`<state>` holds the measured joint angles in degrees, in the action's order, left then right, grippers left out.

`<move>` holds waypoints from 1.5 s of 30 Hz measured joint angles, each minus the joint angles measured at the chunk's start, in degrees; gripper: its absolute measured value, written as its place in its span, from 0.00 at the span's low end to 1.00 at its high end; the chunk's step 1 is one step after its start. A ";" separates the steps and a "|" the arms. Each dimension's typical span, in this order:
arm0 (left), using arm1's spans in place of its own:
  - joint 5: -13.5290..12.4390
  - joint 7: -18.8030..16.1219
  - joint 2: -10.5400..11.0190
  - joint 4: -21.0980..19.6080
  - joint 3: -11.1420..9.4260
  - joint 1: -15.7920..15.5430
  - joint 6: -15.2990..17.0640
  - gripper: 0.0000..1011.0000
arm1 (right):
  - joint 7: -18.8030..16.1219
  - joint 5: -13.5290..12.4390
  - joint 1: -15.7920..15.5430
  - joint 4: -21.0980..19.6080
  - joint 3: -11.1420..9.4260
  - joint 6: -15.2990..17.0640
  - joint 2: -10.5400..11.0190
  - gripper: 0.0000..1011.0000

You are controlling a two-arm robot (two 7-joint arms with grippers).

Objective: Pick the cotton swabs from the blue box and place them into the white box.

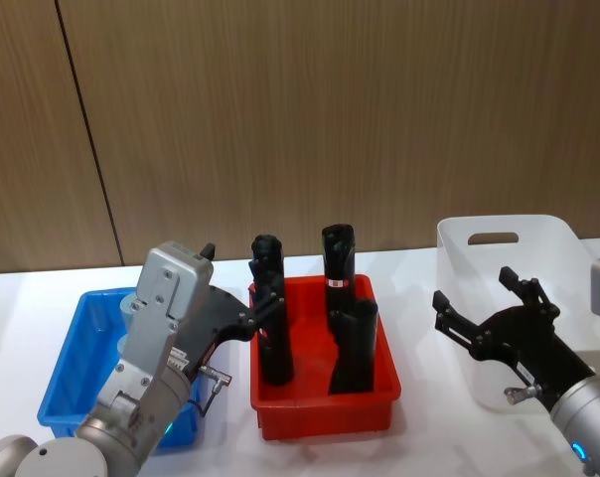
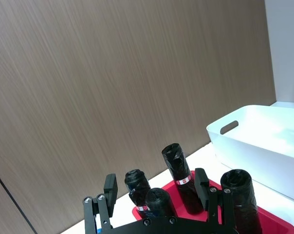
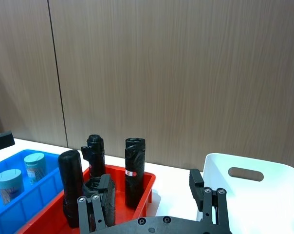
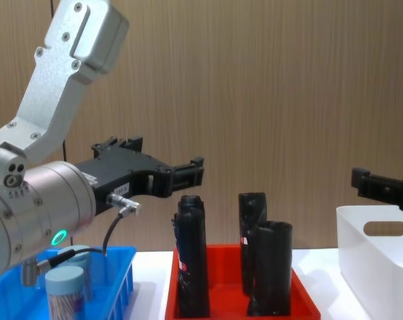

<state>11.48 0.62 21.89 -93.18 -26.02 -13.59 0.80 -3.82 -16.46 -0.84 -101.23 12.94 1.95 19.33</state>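
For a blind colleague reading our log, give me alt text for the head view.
The robot's open left hand is raised between the blue box and a red tray holding black tubes. Its open right hand hangs in front of the white box at the right.

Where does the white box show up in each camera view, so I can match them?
Head view: white box at the right side.
Left wrist view: right side of the picture.
Right wrist view: lower right corner.
Chest view: lower right edge.
Shared landmark: red tray with black tubes, on its left everywhere.
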 joint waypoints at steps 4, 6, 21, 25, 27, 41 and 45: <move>0.00 0.00 0.00 0.00 0.00 0.00 0.00 0.99 | 0.00 0.00 0.00 0.00 0.00 0.00 0.00 0.99; 0.00 0.00 0.00 0.00 0.00 0.00 0.00 0.99 | 0.00 0.00 0.00 0.00 0.00 0.00 0.00 0.99; 0.00 0.00 0.00 0.00 0.00 0.00 0.00 0.99 | 0.00 0.00 0.00 0.00 0.00 0.00 0.00 0.99; 0.00 0.00 0.00 0.00 0.00 0.00 0.00 0.99 | 0.00 0.00 0.00 0.00 0.00 0.00 0.00 0.99; 0.00 0.00 0.00 0.00 0.00 0.00 0.00 0.99 | 0.00 0.00 0.00 0.00 0.00 0.00 0.00 0.99; 0.00 0.00 0.00 0.00 0.00 0.00 0.00 0.99 | 0.00 0.00 0.00 0.00 0.00 0.00 0.00 0.99; 0.00 0.01 0.00 0.00 0.00 0.00 0.00 0.99 | 0.00 0.00 0.00 0.00 0.00 0.00 0.00 0.99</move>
<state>11.48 0.63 21.89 -93.18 -26.02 -13.59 0.80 -3.82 -16.46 -0.84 -101.23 12.94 1.95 19.34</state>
